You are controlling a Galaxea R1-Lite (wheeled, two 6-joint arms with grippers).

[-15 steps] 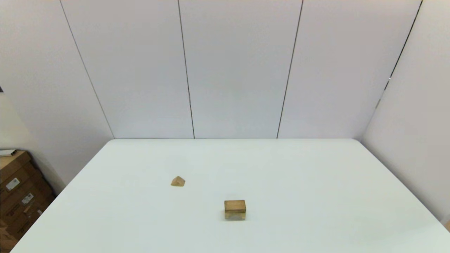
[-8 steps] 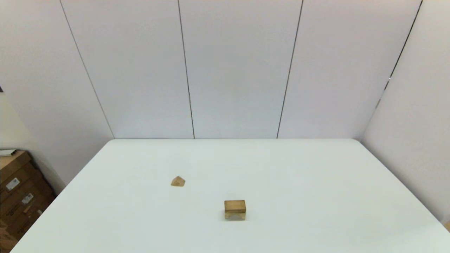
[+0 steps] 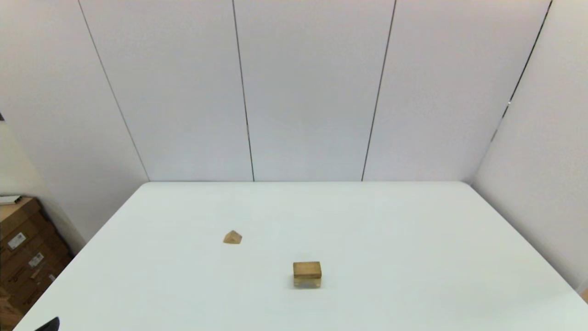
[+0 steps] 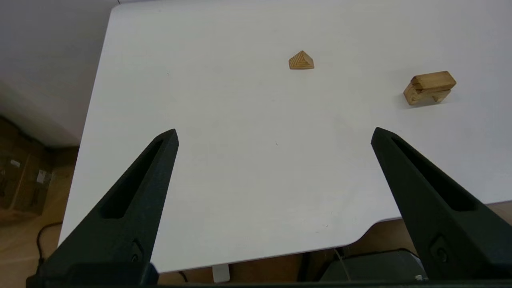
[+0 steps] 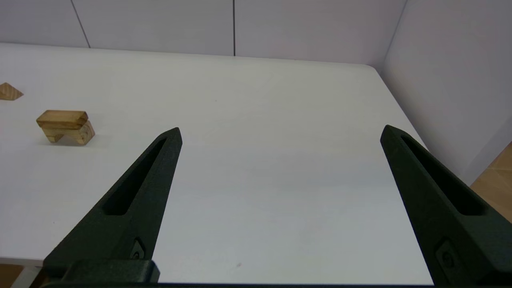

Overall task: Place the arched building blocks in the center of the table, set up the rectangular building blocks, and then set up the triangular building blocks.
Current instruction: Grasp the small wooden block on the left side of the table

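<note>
White wall panels behind, white table (image 3: 413, 239) below. Noted one change in the head view: a dark tip (image 3: 49, 324) at the near left corner, absent half a second before, judged to be part of the left arm rising from park. Found no shift in any block.

Found the left gripper (image 4: 274, 134) spread wide and empty, hovering over the table's near edge. Saw the triangular block (image 4: 301, 61) well ahead of its fingertips, flat face down, ridge up. Farther off, toward the robot's right of that gripper, saw the arched block (image 4: 418, 96) hollow down, with the rectangular block (image 4: 434, 80) lying flat on top, touching it. Found the right gripper (image 5: 280, 132) likewise spread, holding nothing, with the stack well off to its left.

Judged two of three steps done: arch near mid-table, oblong seated. Took the left arm's stirring as the start of a reach for the triangular block, nearest to that gripper. Expected trouble at placement: small prism, narrow seat, stack easy to nudge.
</note>
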